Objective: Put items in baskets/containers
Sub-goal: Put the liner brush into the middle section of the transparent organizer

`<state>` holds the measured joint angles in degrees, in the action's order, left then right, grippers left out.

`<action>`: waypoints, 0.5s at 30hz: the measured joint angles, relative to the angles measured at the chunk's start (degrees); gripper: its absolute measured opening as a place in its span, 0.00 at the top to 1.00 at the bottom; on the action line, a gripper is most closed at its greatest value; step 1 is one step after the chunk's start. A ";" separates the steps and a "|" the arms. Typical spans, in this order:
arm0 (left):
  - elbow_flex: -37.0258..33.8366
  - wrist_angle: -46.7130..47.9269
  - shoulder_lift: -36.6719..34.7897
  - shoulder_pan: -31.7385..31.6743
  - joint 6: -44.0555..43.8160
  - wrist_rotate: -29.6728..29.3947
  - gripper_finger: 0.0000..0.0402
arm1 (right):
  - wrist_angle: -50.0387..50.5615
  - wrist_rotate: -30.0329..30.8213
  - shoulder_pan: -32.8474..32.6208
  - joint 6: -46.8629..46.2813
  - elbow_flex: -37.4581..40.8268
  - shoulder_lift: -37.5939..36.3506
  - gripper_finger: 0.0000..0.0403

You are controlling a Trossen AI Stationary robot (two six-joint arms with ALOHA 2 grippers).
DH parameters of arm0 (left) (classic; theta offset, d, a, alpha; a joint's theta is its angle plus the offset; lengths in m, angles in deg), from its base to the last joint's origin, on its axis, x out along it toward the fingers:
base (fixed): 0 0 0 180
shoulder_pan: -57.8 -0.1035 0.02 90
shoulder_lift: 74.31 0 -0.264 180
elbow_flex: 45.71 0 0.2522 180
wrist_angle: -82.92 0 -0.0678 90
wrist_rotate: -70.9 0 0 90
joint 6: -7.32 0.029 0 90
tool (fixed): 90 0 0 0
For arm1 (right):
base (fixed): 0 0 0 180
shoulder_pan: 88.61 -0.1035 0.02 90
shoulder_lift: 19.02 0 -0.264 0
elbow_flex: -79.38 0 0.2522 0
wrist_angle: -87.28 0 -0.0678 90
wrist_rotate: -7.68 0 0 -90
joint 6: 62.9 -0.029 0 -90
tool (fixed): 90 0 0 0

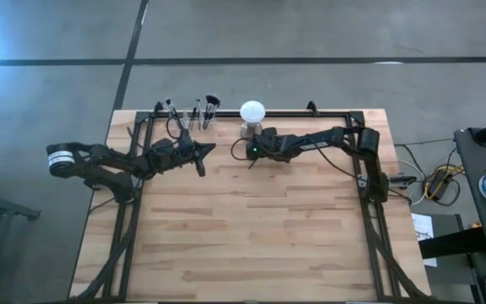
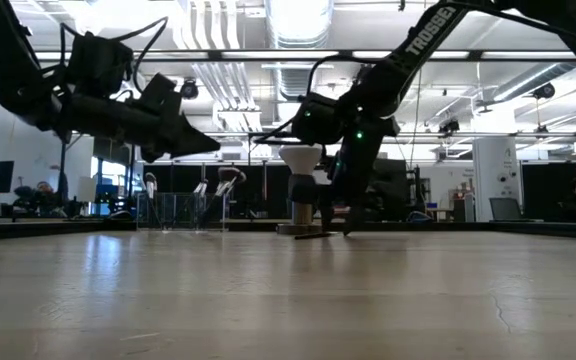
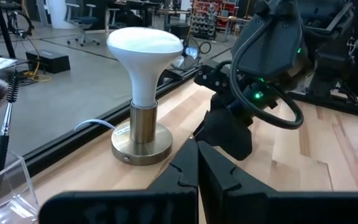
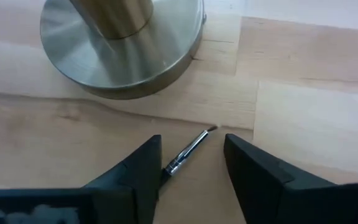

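Observation:
One slim brush (image 4: pixel 190 149) with a silvery ferrule lies flat on the wood beside the base of the white globe's stand (image 4: pixel 123 46). My right gripper (image 4: pixel 191 165) is open and low at the table (image 2: pixel 346 225), one finger on each side of this brush. The clear cups (image 1: pixel 191 121) stand in a row at the far edge, left of the globe (image 1: pixel 252 111), with several brushes (image 1: pixel 209 103) upright in them. My left gripper (image 1: pixel 212 149) is shut and hovers above the table (image 2: pixel 213 148), near the cups, pointing toward the globe (image 3: pixel 145 46). My right gripper comes at the brush from above, slanting toward the far edge, its fingers along the handle. The handle's end (image 4: pixel 166 169) runs under the edge of one finger (image 4: pixel 143 171). Whether that finger touches it I cannot tell.
The globe on its round metal base (image 3: pixel 140 146) stands just beyond the lying brush, close to my right gripper. A black frame rail (image 1: pixel 310 113) runs along the far edge. One clear cup (image 3: pixel 8 186) shows near my left gripper. Bare wood (image 1: pixel 260 236) fills the near half.

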<state>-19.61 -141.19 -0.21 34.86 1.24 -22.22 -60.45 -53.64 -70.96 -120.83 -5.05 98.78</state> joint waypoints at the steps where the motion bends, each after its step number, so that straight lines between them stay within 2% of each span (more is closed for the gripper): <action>1: -0.09 0.00 0.00 0.00 0.10 0.00 1.00 | 0.32 -0.06 0.00 0.65 -0.32 0.21 0.60; 10: -0.30 -0.17 0.00 0.00 0.11 0.02 1.00 | 0.60 -3.19 0.09 7.20 -1.42 0.68 0.85; 15: -0.30 -0.15 0.00 0.00 -0.05 0.02 1.00 | 3.13 -5.17 0.02 9.87 -1.31 -0.43 0.92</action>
<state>-19.91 -141.34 -0.21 34.86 1.19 -22.20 -57.32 -58.80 -70.94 -110.97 -6.36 98.35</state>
